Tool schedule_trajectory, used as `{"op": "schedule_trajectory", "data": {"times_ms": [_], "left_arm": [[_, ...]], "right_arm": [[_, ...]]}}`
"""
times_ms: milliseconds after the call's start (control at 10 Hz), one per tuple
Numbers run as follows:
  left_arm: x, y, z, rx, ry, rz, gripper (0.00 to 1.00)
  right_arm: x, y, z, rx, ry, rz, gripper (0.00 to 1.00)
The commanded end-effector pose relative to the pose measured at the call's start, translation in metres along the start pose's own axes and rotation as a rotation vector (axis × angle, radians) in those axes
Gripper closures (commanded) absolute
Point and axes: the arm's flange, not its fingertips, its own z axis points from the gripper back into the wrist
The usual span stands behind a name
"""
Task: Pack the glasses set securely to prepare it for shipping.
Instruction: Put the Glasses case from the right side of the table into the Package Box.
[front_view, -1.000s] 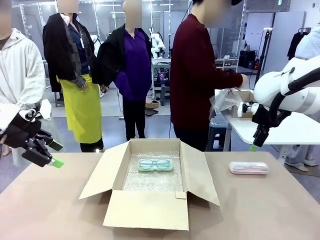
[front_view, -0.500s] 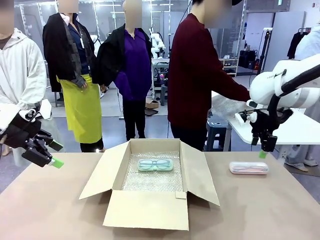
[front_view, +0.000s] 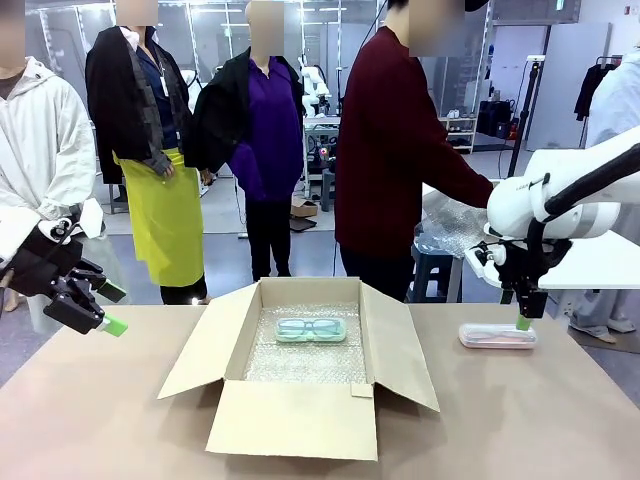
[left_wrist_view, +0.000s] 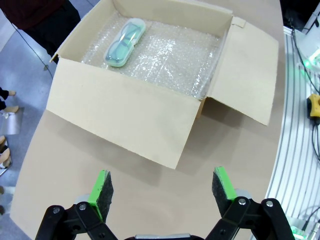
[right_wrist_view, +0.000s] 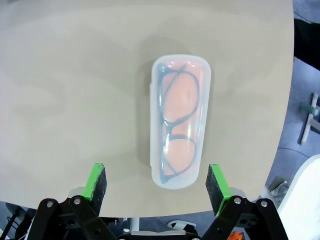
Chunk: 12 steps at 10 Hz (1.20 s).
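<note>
The mint case (front_view: 311, 329) lies on bubble wrap (front_view: 300, 362) inside the open box (front_view: 300, 425) at the middle of the table (front_view: 120, 420). The pink case (right_wrist_view: 180, 120), with dark glasses inside, lies flat on the table to the right of the box, well apart from it. The right fingers (right_wrist_view: 96, 181) hang spread wide just above its end. The left fingers (left_wrist_view: 102, 190) hover apart near the table's left edge.
</note>
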Motion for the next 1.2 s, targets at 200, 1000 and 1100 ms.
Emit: {"op": "schedule_trajectory", "data": {"times_ms": [200, 1000, 1100], "left_arm": [[-0.001, 0.002, 0.001, -0.016, -0.028, -0.014, 0.0], [-0.001, 0.002, 0.001, -0.016, -0.028, -0.014, 0.0], [-0.001, 0.002, 0.001, -0.016, -0.028, -0.014, 0.0]], "right_arm": [[0.004, -0.012, -0.033, -0.099, 0.028, -0.037, 0.0], [0.009, -0.023, -0.072, -0.025, 0.035, -0.053, 0.0], [0.009, -0.022, -0.072, -0.025, 0.036, -0.051, 0.14]]}}
